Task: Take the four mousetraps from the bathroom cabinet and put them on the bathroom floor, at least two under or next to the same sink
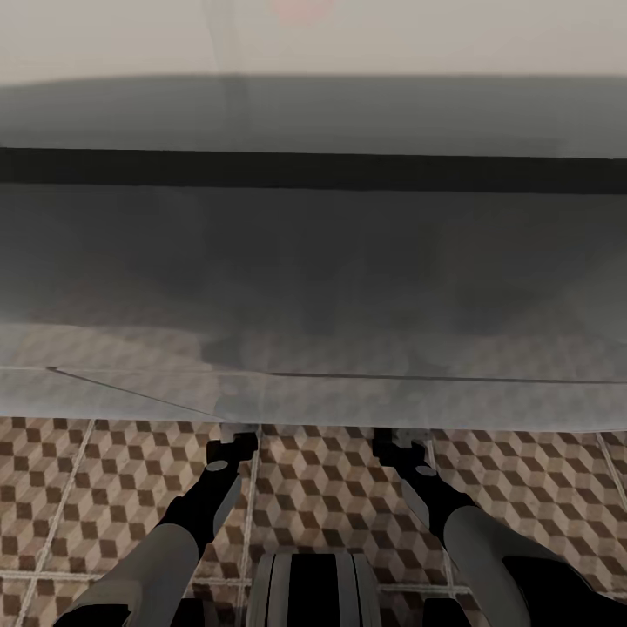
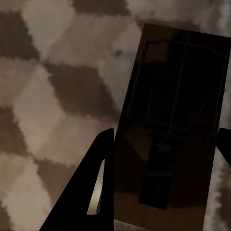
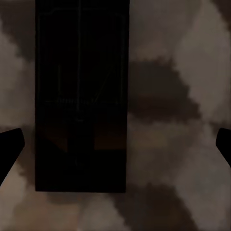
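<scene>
A wide pale basin, the sink (image 1: 313,261), spreads across the head view, and both arms reach under its near edge over the cube-patterned bathroom floor (image 1: 331,496). My left gripper (image 1: 232,442) is shut on a brown wooden mousetrap (image 2: 168,130) with dark wire parts, close above the tiles; one finger (image 2: 98,187) presses its side. My right gripper (image 1: 396,437) is open, its fingertips (image 3: 9,149) far apart. A second mousetrap (image 3: 82,96) lies flat and in deep shadow on the tiles below it, untouched.
The sink's front edge (image 1: 348,401) hangs over both grippers and hides their tips in the head view. A dark band (image 1: 313,170) runs behind the basin below a pale wall. My base (image 1: 313,592) stands on the tiles at the near edge.
</scene>
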Robot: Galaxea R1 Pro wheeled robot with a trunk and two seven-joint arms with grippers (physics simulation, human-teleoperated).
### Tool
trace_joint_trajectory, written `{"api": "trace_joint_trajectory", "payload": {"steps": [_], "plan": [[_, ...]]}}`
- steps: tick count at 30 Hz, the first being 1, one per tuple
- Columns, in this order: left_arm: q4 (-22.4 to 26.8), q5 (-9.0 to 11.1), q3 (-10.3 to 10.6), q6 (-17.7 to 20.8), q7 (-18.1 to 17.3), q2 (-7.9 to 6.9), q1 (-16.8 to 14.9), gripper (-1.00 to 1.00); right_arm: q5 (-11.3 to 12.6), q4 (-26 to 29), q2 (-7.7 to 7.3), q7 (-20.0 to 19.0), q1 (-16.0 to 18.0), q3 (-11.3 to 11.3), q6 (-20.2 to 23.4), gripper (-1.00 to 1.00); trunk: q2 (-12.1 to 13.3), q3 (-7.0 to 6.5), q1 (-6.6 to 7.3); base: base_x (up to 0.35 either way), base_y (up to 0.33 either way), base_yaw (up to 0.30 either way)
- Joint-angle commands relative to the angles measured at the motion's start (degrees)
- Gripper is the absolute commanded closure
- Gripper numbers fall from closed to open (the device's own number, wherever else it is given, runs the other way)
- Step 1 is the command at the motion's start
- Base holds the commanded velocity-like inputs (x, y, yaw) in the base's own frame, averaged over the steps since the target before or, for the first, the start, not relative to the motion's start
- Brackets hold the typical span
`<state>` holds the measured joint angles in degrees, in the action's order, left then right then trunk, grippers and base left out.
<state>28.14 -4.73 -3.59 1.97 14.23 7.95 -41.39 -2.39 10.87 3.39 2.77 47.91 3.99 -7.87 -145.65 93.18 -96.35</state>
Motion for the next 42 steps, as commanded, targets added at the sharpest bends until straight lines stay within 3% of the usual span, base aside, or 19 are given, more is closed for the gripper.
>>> {"api": "trace_joint_trajectory", "payload": {"steps": [1, 26, 27, 42], "plan": [[-0.06, -0.6, -0.3, 0.23, 0.07, 0.09, -0.01, 1.0, -0.25, -0.06, 0.04, 0.05, 0.03, 0.4, -0.21, -1.0, -0.01, 0.03, 0.01, 0.0, 0.0, 0.0], [-0.04, -0.55, -0.36, 0.23, 0.1, 0.12, -0.01, 1.0, -0.25, -0.06, 0.05, 0.05, 0.04, 0.38, -0.21, -1.0, -0.01, 0.03, 0.01, 0.0, 0.0, 0.0], [-0.03, -0.55, -0.36, 0.23, 0.1, 0.12, -0.01, -1.0, -0.25, -0.06, 0.05, 0.05, 0.03, 0.39, -0.21, -1.0, -0.01, 0.03, 0.01, 0.0, 0.0, 0.0], [0.22, -0.54, -0.36, 0.24, 0.06, 0.14, -0.01, -1.0, -0.25, -0.06, 0.12, 0.05, 0.0, 0.39, -0.26, -1.0, -0.01, 0.03, 0.01, 0.0, 0.0, 0.0]]}}
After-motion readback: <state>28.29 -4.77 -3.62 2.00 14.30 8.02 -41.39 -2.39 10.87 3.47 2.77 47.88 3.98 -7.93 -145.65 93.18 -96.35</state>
